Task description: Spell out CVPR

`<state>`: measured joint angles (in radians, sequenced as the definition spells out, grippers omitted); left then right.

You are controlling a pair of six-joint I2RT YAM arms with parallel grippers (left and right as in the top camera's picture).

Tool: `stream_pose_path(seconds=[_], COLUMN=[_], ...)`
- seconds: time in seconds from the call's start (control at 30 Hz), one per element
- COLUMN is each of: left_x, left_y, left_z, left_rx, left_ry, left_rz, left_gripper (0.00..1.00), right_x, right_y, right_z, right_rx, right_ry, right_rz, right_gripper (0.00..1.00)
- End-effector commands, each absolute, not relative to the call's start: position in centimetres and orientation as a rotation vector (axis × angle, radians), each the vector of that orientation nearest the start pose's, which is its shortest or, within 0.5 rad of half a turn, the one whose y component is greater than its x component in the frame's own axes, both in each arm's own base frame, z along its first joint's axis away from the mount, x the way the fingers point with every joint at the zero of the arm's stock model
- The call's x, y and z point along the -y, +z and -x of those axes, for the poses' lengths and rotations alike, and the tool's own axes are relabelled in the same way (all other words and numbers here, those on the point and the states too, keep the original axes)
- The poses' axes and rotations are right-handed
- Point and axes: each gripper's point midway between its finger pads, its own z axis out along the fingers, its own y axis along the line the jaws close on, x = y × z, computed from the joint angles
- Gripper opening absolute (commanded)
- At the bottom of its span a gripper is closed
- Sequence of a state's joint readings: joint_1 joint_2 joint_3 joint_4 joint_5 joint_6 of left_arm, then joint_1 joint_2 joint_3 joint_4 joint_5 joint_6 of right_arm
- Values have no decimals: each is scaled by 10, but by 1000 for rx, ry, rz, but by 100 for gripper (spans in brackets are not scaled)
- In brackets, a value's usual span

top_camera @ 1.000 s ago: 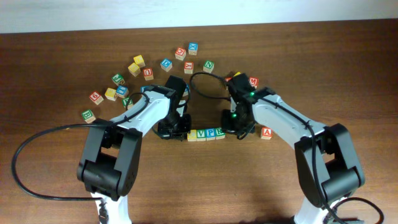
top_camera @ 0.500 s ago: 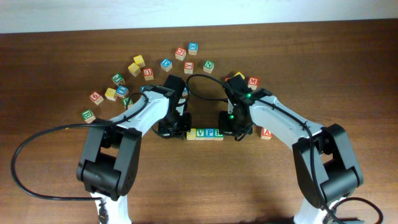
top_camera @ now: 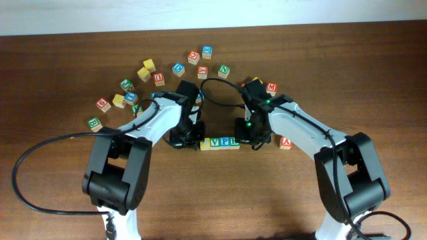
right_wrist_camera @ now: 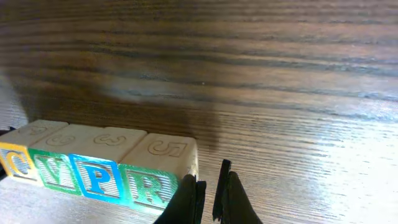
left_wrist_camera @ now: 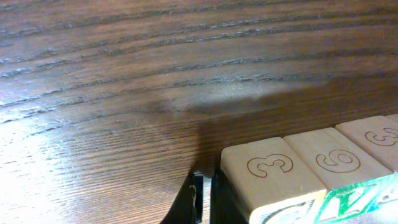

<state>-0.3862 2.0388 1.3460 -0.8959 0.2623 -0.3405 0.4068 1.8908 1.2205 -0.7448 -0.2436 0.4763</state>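
Observation:
Four wooden letter blocks lie in a touching row on the table. In the right wrist view they read C (right_wrist_camera: 17,163), V (right_wrist_camera: 55,172), P (right_wrist_camera: 96,177), R (right_wrist_camera: 149,185). In the overhead view the row (top_camera: 220,143) sits between my two grippers. My left gripper (top_camera: 189,138) is at the row's left end. In the left wrist view its fingers (left_wrist_camera: 204,200) are nearly together, empty, touching the end block (left_wrist_camera: 267,174). My right gripper (top_camera: 248,137) is at the right end. Its fingers (right_wrist_camera: 208,194) are nearly together, empty, against the R block's side.
Several spare letter blocks lie scattered in an arc behind the arms, such as a yellow one (top_camera: 149,65), a blue one (top_camera: 207,51) and a red one (top_camera: 271,87). A red A block (top_camera: 285,142) lies just right of my right gripper.
My right gripper has moved slightly left, pressing the R block against the row. The row has shifted a little left. The left arm has barely moved.

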Motion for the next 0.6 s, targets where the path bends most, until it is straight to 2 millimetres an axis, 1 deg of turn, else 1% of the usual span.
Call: stream_pose_path(seconds=[0.0,0.07,0.13,0.2,0.27,0.3,0.37,0.4,0.43,0.47,0.5,0.53,0.57], left_x=[169,167,165,159,149,136,111,105,90,85,78,74,73], left_y=[-6,-4,2,16,38,66,114,126,158,175,201,219,229], left_z=[-319,-325,-331,-338,-349,-356,-361,-361,-358,-354,-348,-343,-340], left_rx=[-3227,-3212,-3197,-3166,-3099,-3020,-2890,-2856,-2768,-2723,-2649,-2592,-2564], left_ry=[-298,-283,-289,-298,-292,-260,-183,-162,-126,-120,-116,-116,-126], left_rz=[-58,-52,-37,-7,22,51,97,108,133,144,152,157,156], left_gripper=[0,0,0,0,0,0,0,0,0,0,0,31,99], right_x=[-171,-166,-159,-149,-140,-129,-111,-103,-86,-74,-69,-64,-61], right_y=[16,28,47,77,107,139,185,199,224,243,259,275,285], right_z=[-321,-323,-330,-333,-333,-329,-318,-314,-301,-287,-271,-253,-237], right_rx=[-3100,-3094,-3065,-3042,-3034,-3020,-2979,-2955,-2897,-2851,-2812,-2774,-2753], right_ry=[312,258,198,112,95,100,105,93,65,46,60,82,94], right_rz=[-104,-107,-103,-105,-130,-138,-123,-141,-173,-187,-188,-186,-181], right_gripper=[4,4,4,4,4,4,4,4,5,8,11,15,22])
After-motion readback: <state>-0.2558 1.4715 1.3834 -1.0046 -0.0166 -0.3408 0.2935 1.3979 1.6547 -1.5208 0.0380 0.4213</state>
